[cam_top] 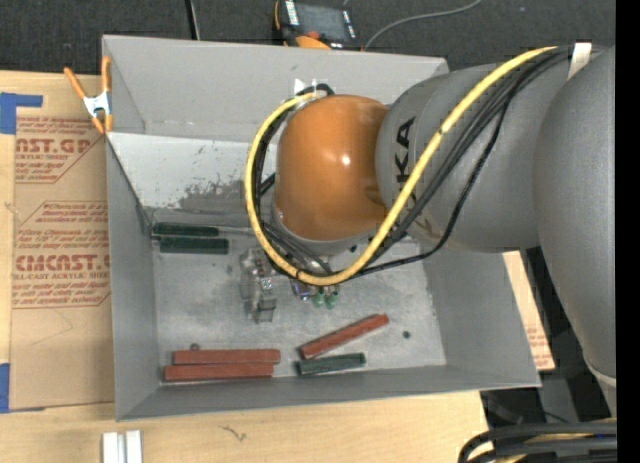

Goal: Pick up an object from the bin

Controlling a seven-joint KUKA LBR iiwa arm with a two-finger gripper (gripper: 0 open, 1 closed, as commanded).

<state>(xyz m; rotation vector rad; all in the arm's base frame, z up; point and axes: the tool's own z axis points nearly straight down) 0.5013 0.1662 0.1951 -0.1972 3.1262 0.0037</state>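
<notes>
The gripper (262, 296) is hanging over a bare bit of the bin (130, 251) floor. I cannot tell if it is squeezing or let go. The nearest things are lying flat. Two long red sticks (225, 357) are lying side by side below it, pointing left to right. A slanted red stick (345, 335) is lying to its right, with its right end further back. They are looking stiff, thin and light, so grabbing one across its middle is looking best.
</notes>
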